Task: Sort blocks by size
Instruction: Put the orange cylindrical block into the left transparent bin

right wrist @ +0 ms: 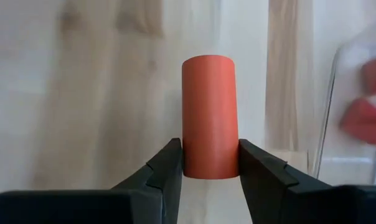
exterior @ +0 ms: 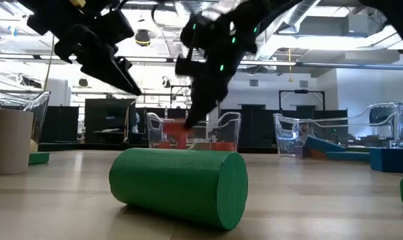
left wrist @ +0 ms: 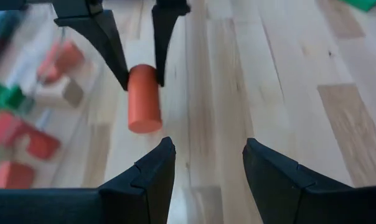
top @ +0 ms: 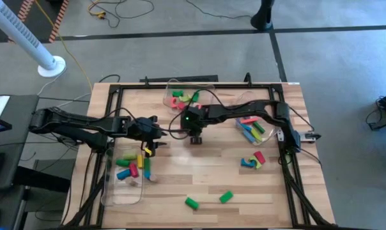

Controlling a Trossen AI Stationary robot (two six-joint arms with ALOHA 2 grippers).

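Wooden bench (top: 180, 176) below; I see my right pincer (right wrist: 208, 163) clamped on a red cylinder (right wrist: 208, 118) mid-bench, near the far bin (top: 190, 96). Left pincer (left wrist: 206, 163) gapes empty, facing it.

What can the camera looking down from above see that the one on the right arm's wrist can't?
Only the high view shows the whole table, both arms, the left gripper open beside a clear bin, and loose green blocks near the front edge.

Only the right wrist view shows the right gripper shut on an orange-red cylinder.

Both show the wooden tabletop and part of a clear bin holding red blocks.
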